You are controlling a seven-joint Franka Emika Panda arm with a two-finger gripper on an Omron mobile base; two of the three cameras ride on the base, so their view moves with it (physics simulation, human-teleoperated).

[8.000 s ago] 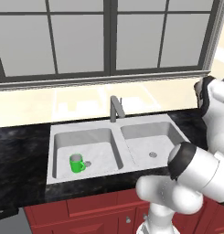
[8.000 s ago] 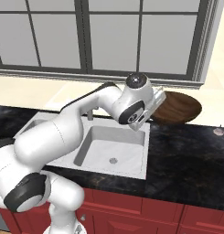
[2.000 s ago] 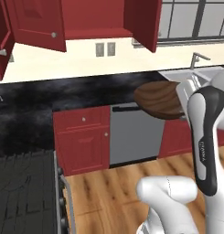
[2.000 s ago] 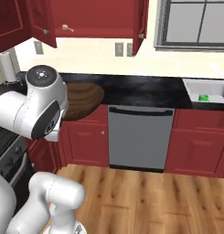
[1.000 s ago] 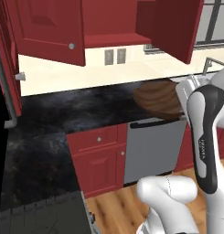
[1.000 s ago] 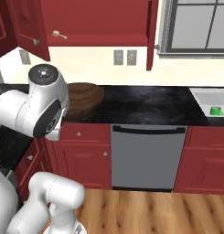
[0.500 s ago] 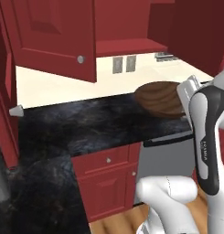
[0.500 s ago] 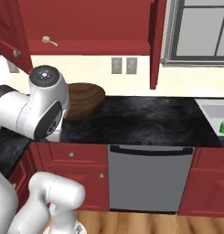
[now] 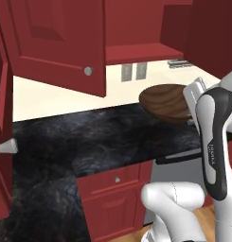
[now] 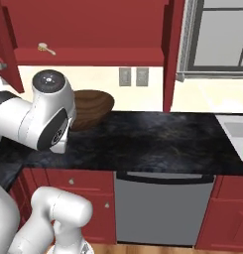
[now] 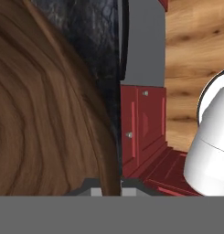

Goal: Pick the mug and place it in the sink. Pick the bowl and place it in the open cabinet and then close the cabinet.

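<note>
Gripping the bowl (image 9: 165, 101), seemingly, the pincer (image 11: 111, 189) hangs above black counter (image 10: 157, 136).

Arm rose bent from the base, forearm upright, wrist turned over at the top. Gripper (image 11: 107, 191) stood clamped on the rim of the bowl (image 9: 167, 102), carried aloft at wrist height. Fingertips (image 11: 91, 191) barely showed, close together either side of the rim.

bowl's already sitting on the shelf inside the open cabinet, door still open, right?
Not yet. The bowl is held above the black counter, below the open cabinet, as the right base view shows. The door is open.
</note>
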